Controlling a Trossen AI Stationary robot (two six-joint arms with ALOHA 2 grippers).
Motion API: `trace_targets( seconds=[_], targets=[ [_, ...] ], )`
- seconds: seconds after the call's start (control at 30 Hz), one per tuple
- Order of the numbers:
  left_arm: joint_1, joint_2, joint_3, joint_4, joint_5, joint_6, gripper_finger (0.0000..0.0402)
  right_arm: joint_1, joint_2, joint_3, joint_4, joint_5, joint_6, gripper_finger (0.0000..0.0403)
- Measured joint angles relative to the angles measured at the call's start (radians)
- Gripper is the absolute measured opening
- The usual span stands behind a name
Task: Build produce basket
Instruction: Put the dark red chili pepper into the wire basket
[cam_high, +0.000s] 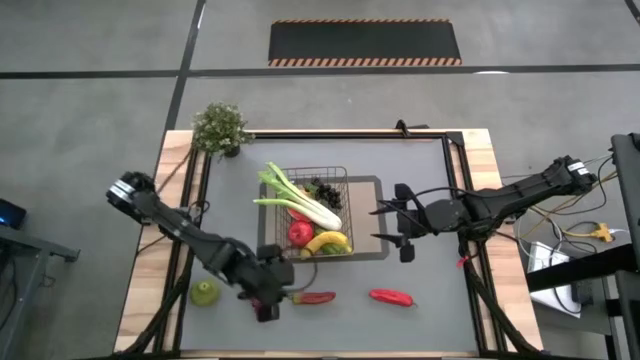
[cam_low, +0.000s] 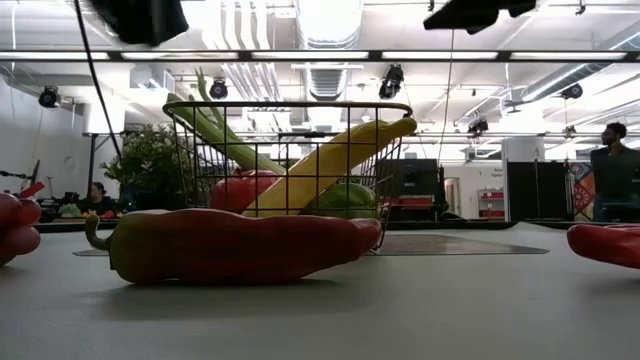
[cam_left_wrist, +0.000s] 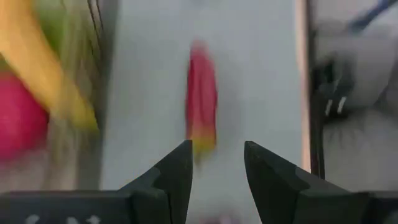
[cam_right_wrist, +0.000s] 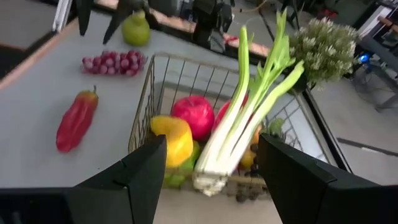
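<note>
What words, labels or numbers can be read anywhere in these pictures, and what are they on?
None can be read.
The basket, the fruit and vegetables and the table carry no lettering.
The striped floor mat shows only orange and black edge stripes, no words.
Things in the room behind the table are too small to read.

Left tool (cam_high: 268, 305) low at the near edge, fingers parted, empty; right tool (cam_high: 400, 232) raised, open.
</note>
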Motion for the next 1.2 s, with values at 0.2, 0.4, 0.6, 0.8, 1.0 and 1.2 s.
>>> trace_targets(
  seconds=[0.2, 0.4, 0.6, 0.8, 1.0, 1.2],
  targets=[
    [-0.008, 0.152, 0.106, -0.022, 0.048, -0.054, 0.0128, 0.000, -0.013, -0.011, -0.056, -0.004, -0.008, 0.0237],
    [-0.037, 0.310, 0.204, -0.025, 0.134, 0.018, 0.0128, 0.000, -0.019, -0.047, -0.049, -0.008, -0.018, 0.0237],
    [-0.040, 0.344, 0.237, -0.023, 0.138, 0.041, 0.0131, 0.000, -0.033, -0.107, -0.007, -0.008, -0.019, 0.0237],
    [-0.036, 0.339, 0.232, -0.026, 0.137, 0.039, 0.0189, 0.000, -0.064, -0.169, 0.040, -0.009, -0.042, 0.0237],
    [-0.018, 0.339, 0.182, -0.019, 0.027, 0.051, 0.0275, 0.000, -0.131, -0.191, 0.042, -0.009, -0.040, 0.0237],
    [-0.007, 0.339, 0.062, 0.200, -0.009, 0.072, 0.0297, 0.000, -0.191, -0.219, 0.042, -0.009, -0.026, 0.0237]
  ],
)
